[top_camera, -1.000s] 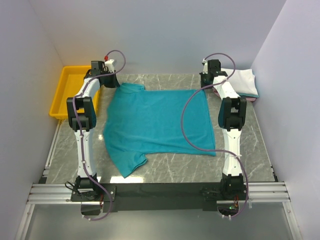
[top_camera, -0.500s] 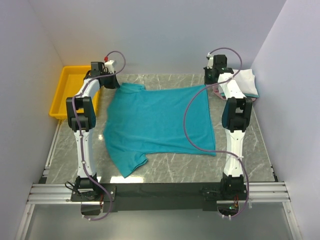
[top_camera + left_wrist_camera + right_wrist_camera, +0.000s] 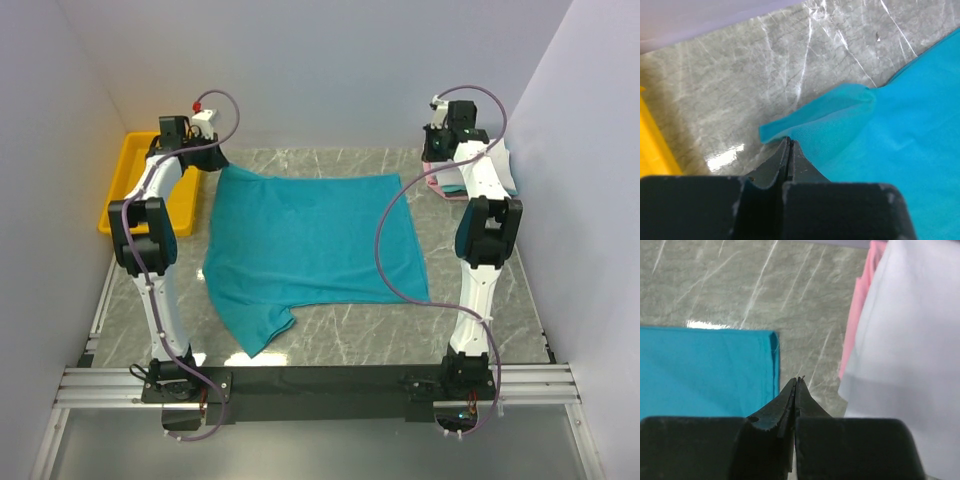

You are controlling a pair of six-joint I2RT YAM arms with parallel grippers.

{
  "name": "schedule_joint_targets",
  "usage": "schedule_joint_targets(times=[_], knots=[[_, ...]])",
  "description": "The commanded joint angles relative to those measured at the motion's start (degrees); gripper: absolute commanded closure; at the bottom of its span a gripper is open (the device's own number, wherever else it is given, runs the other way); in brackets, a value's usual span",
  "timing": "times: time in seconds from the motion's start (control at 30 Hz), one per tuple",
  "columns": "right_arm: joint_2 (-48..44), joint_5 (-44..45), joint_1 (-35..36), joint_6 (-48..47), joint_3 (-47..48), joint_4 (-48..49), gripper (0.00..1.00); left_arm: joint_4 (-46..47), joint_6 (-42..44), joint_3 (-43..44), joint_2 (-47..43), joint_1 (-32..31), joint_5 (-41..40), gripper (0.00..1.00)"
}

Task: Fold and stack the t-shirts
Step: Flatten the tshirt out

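Tee (image 3: 310, 240): teal, spread flat across the middle of the table (image 3: 360, 335); far-left corner drawn up off the surface.
Left pincer (image 3: 789, 142): clamped on that raised corner, by the table's far-left corner.
Right pincer (image 3: 796, 382): jaws pressed together, empty; the far-right corner of the teal cloth lies just beside the tips.
Folded tees (image 3: 905, 340): white over pink, far-right corner.
Bin (image 3: 130, 180): yellow, far-left corner.
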Motion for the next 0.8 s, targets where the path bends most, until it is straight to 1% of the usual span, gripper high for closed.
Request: schedule_joint_targets(times=[0.0, 0.03, 0.07, 0.1, 0.13, 0.17, 0.27, 0.33, 0.37, 0.4, 0.43, 0.47, 0.53, 0.63, 0.77], knots=[[-0.9, -3.0, 0.4, -0.4, 2.1, -3.1, 0.98, 1.0, 2.0, -0.2, -1.6, 0.5, 1.4, 1.0], [1.7, -3.0, 0.6, 0.1, 5.5, -4.0, 0.77, 0.7, 2.0, 0.2, -0.4, 0.4, 1.2, 1.0], [2.9, -3.0, 0.5, 1.7, 6.5, -4.3, 0.7, 0.5, 1.4, 0.8, 0.2, 0.4, 1.3, 1.0], [3.4, -2.9, 0.8, 2.5, 6.2, -3.2, 0.58, 0.3, 1.1, 1.7, 1.4, 0.3, 1.4, 1.0], [4.0, -2.3, 1.1, 3.1, 5.7, -2.4, 0.52, 0.1, 0.9, 2.2, 2.0, 0.4, 1.4, 1.0], [4.3, -2.2, 1.4, 4.5, 5.1, -1.6, 0.49, 0.1, 0.6, 2.6, 2.4, 0.4, 1.4, 1.0], [5.8, -2.9, 2.3, 7.3, 3.9, 1.7, 0.49, -0.1, 0.2, 3.9, 3.8, 0.3, 1.6, 1.0], [7.0, -2.9, 2.5, 9.5, 5.0, 2.3, 0.49, 0.0, 0.2, 4.4, 4.2, 0.3, 1.6, 1.0], [8.0, -0.9, 2.5, 10.1, 5.3, 2.7, 0.51, 0.0, 0.1, 4.3, 4.4, 0.3, 1.7, 1.0], [8.3, -0.3, 4.1, 10.4, 5.6, 3.5, 0.53, 0.0, 0.0, 4.4, 4.6, 0.3, 1.6, 1.0], [8.8, -0.2, 4.6, 10.8, 5.7, 3.9, 0.53, 0.1, 0.1, 4.3, 4.7, 0.3, 1.6, 1.0], [9.7, -0.9, 4.9, 9.7, 6.0, 4.1, 0.53, 0.1, -0.1, 4.2, 4.9, 0.3, 1.6, 1.0], [10.4, 0.9, 5.6, 9.3, 6.7, 4.3, 0.54, 0.3, -0.3, 4.1, 5.3, 0.4, 1.6, 1.0], [11.2, 0.2, 5.7, 7.6, 7.8, 4.2, 0.51, 0.2, -0.7, 4.5, 6.0, 0.4, 1.9, 1.0], [12.0, 2.7, 6.7, 4.5, 7.0, 4.6, 0.5, -0.3, -0.9, 5.8, 6.9, 0.3, 2.0, 1.0]])
